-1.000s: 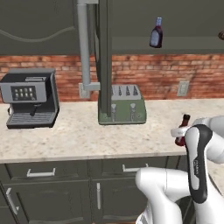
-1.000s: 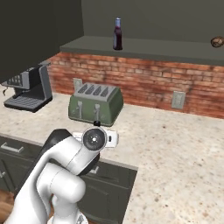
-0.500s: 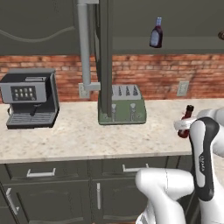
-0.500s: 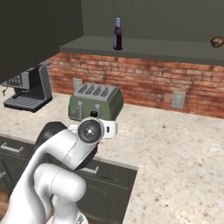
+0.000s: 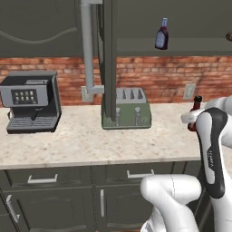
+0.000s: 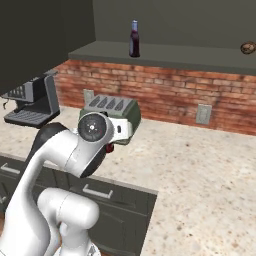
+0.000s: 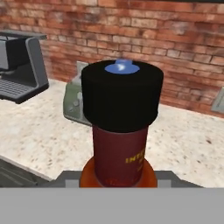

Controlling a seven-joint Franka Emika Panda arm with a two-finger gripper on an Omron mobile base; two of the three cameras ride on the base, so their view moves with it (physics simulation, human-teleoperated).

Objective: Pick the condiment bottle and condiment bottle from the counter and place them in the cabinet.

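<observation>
A dark red condiment bottle (image 7: 120,144) with a black cap fills the hand view, upright and close to the camera. My gripper (image 5: 191,118) is shut on this bottle (image 5: 196,105) above the counter's right end (image 5: 163,145), in front of the brick wall. In the right base view a bit of its red body (image 6: 109,148) peeks out under my wrist. A second condiment bottle (image 5: 161,34), dark with a pale neck, stands upright on the cabinet shelf (image 6: 165,54) above, also seen in the right base view (image 6: 134,39).
A green toaster (image 5: 127,111) sits mid-counter against the wall, and a black coffee machine (image 5: 31,102) stands at the left. A dark open cabinet door edge (image 5: 108,59) hangs above the toaster. A small brown object (image 6: 247,48) lies at the shelf's right end.
My arm has lifted: the held bottle has risen off the counter and drifted slightly right in the left base view. The shelf bottle has not moved.
</observation>
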